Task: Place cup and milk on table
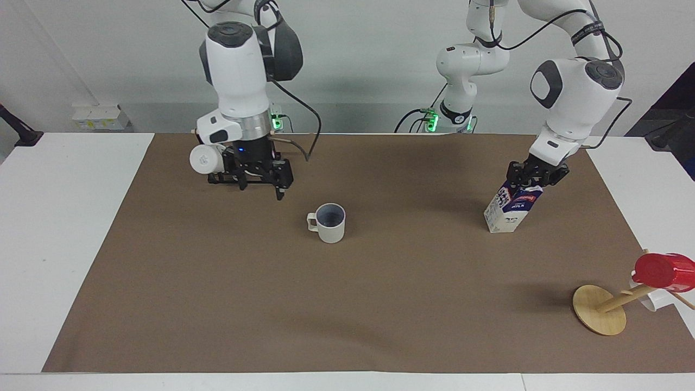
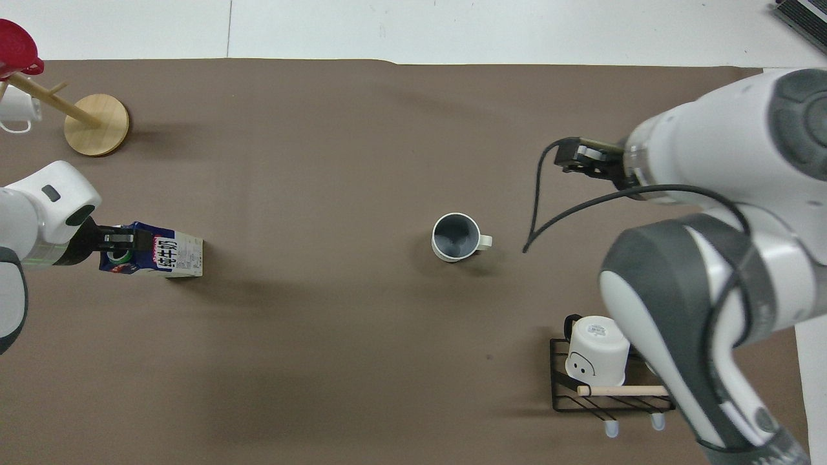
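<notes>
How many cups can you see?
4: the cup mid-sheet, a white mug on the rack, red cup and white cup on the wooden stand. Right arm may hide more.

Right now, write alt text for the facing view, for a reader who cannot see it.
A mug stands alone, upright, mid-table, released. The right gripper hangs open in front of a mug rack. The left gripper is closing on the top of an upright milk carton.
</notes>
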Action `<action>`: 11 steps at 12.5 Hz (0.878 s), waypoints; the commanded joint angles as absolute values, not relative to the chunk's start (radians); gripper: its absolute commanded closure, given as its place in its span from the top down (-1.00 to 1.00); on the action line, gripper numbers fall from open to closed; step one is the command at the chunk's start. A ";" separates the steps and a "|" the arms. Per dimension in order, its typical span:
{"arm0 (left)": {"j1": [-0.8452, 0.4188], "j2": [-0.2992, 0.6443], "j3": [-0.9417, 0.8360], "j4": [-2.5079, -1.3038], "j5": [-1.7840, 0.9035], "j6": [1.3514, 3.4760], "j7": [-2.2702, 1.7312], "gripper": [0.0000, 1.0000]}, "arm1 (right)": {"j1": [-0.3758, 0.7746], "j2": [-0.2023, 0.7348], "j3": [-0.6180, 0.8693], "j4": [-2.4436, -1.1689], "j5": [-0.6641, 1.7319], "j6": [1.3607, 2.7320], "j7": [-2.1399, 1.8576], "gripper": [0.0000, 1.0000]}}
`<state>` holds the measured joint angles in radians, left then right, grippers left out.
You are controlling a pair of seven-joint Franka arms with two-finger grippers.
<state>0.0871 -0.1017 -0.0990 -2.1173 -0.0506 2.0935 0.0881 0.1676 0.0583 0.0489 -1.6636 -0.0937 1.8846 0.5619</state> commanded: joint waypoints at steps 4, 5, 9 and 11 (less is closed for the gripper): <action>0.098 -0.115 -0.103 -2.129 -0.044 2.112 0.087 0.03 | -0.084 -0.095 0.058 -1.687 -0.012 1.661 0.169 1.00; 0.098 -0.110 -0.103 -2.125 -0.044 2.112 0.087 0.00 | -0.090 -0.098 0.058 -1.681 -0.012 1.660 0.161 1.00; 0.057 -0.086 -0.109 -2.089 -0.090 2.109 -0.026 -0.06 | -0.081 -0.054 0.061 -1.562 -0.032 1.553 0.164 1.00; -0.017 -0.068 -0.109 -2.054 -0.109 2.108 -0.139 -0.07 | -0.077 0.017 0.066 -1.444 -0.041 1.470 0.167 1.00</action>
<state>0.0492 -0.0969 -0.1159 -2.0993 -0.0925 2.1021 -0.0452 -0.0760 -0.0647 0.0580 -1.5810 -0.0293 1.5431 0.1764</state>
